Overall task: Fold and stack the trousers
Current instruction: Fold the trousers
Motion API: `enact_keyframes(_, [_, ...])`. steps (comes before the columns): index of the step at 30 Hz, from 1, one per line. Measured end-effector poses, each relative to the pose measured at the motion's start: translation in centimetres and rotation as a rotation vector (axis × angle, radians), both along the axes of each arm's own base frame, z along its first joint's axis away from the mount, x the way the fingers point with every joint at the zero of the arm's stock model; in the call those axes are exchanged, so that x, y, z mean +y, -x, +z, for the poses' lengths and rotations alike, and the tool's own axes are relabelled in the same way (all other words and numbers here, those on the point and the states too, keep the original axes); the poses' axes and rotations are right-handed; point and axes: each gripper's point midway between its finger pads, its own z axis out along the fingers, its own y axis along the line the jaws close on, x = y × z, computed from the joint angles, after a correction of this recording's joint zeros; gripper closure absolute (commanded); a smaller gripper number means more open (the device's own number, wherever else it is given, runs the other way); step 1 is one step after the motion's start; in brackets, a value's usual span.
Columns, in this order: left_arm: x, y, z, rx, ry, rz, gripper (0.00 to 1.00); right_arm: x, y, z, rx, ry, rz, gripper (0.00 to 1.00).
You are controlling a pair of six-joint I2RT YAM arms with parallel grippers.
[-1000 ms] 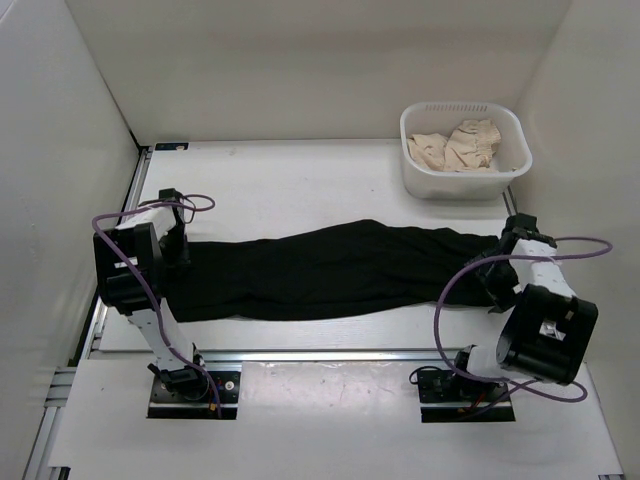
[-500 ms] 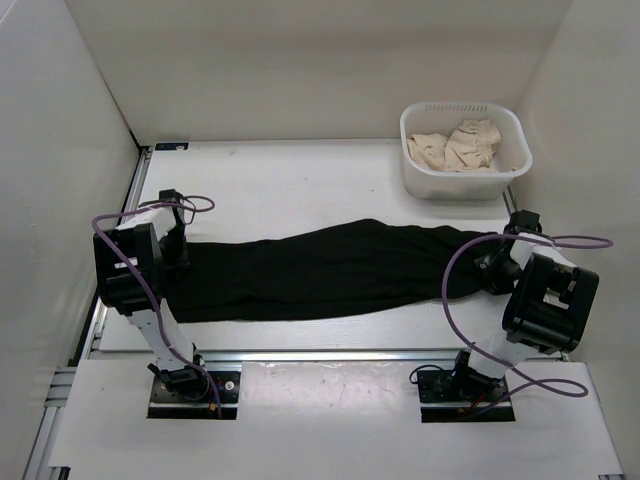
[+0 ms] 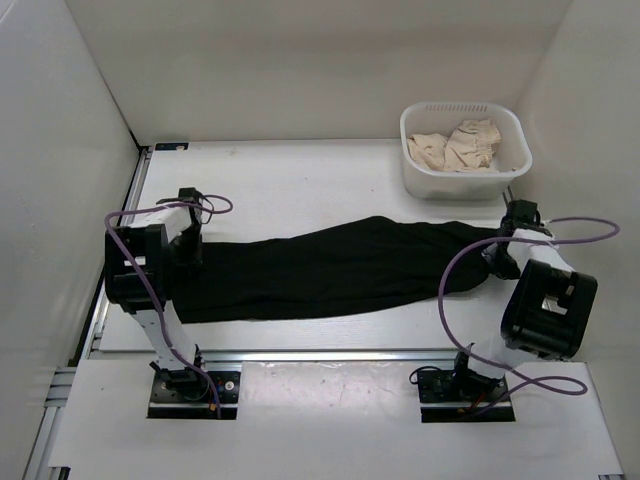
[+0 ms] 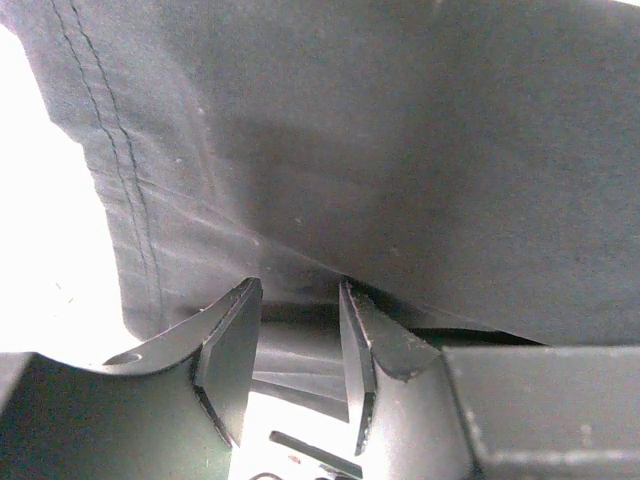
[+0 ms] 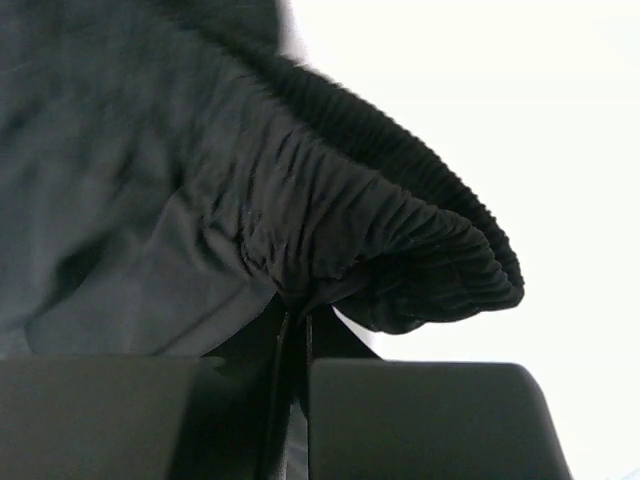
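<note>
right pincer [image 5: 295, 325] now clamped on ribbed waistband of black trousers [image 3: 340, 270]; left pincer [image 4: 300, 335] grips hem.

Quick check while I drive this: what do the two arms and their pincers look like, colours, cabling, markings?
Both the left arm and right arm alternate bulky black joint housings with white links, on black base plates. A looping purple cable runs along each. The left pincer and right pincer have flat, matte black fingers. No markings are legible.
</note>
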Motion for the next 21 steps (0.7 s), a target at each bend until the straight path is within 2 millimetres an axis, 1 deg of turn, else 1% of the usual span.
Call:
enact_keyframes(1, [-0.3,-0.1,0.0,0.001,0.002,-0.010,0.51,-0.2,0.2,1.0,0.017,0.061,0.020,1.00])
enact_keyframes(3, [-0.8,-0.1,0.0,0.004,0.007,-0.023,0.51,0.2,-0.5,3.7,0.013,0.182,0.089,1.00])
enact_keyframes(5, [-1.3,-0.1,-0.1,0.006,0.017,-0.035,0.51,2.0,-1.9,6.8,-0.027,0.304,0.177,1.00])
enact_keyframes(6, [-1.5,-0.1,-0.1,0.009,0.021,-0.040,0.51,3.3,-2.5,8.1,-0.051,0.351,0.226,1.00])
enact_keyframes(8, [-1.8,0.0,-0.1,0.014,0.022,-0.049,0.51,7.7,-3.5,10.6,-0.107,0.439,0.362,1.00])
enact_keyframes(10, [-2.1,-0.1,0.0,0.016,0.024,-0.061,0.51,13.7,-4.1,12.5,-0.161,0.496,0.523,1.00])
enact_keyframes(12, [-2.6,-0.3,0.1,0.012,0.024,-0.076,0.51,20.7,-4.2,13.8,-0.210,0.539,0.688,1.00])
enact_keyframes(13, [-2.7,-0.5,0.2,0.011,0.024,-0.082,0.51,24.2,-3.9,14.1,-0.223,0.553,0.762,1.00])
enact_keyframes(15, [-3.1,-1.1,0.6,-0.001,0.023,-0.093,0.51,30.5,-2.9,13.7,-0.243,0.574,0.878,1.00])
enact_keyframes(17, [-3.3,-1.7,1.0,-0.016,0.023,-0.101,0.50,35.1,-1.2,12.2,-0.222,0.591,0.971,1.00])
enact_keyframes(19, [-3.4,-2.2,1.3,-0.029,0.022,-0.103,0.50,38.2,0.7,10.1,-0.190,0.607,1.042,1.00])
enact_keyframes(21, [-3.4,-2.3,1.3,-0.033,0.022,-0.103,0.50,39.9,2.4,7.9,-0.147,0.622,1.100,1.00])
